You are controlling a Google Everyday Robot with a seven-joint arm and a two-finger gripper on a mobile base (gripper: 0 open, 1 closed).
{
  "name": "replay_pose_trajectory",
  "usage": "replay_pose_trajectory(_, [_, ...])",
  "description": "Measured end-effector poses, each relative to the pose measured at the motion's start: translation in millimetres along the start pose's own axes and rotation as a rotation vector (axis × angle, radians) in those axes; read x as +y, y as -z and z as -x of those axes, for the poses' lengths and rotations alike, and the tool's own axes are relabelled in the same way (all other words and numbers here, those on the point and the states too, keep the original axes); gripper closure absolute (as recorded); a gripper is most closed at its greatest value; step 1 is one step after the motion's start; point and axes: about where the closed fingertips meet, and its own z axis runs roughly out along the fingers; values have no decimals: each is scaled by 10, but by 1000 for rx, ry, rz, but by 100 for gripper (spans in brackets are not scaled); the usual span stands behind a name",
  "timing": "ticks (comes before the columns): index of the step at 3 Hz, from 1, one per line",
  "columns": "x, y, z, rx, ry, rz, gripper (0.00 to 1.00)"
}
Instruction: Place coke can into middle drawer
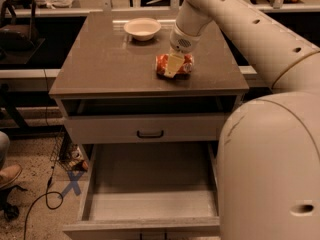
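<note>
The coke can [185, 63], red with white lettering, lies on its side on the brown cabinet top, right of centre. My gripper [173, 64] reaches down from the arm at the upper right and sits right on the can, covering its middle. The middle drawer [150, 176] is pulled out below, a wide grey box with a bare flat floor, towards the front of the view.
A cream-white bowl [142, 28] stands at the back of the cabinet top. A closed grey drawer front with a black handle [150, 133] sits above the open drawer. My arm's large body [270, 169] fills the right side. A cable and a shoe lie on the floor at left.
</note>
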Motion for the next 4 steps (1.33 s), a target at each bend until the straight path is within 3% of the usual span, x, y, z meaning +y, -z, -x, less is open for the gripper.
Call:
replay_pose_trajectory(1, [148,260,-125,-14,-8,-49,95])
replay_pose_trajectory(2, [658,826,-478,-61,-70,-105,100])
replay_pose_trajectory(3, [1052,1005,-711,-108,-132,-90,100])
replay_pose_trajectory(4, [1467,670,-710,-182,-208,20,100])
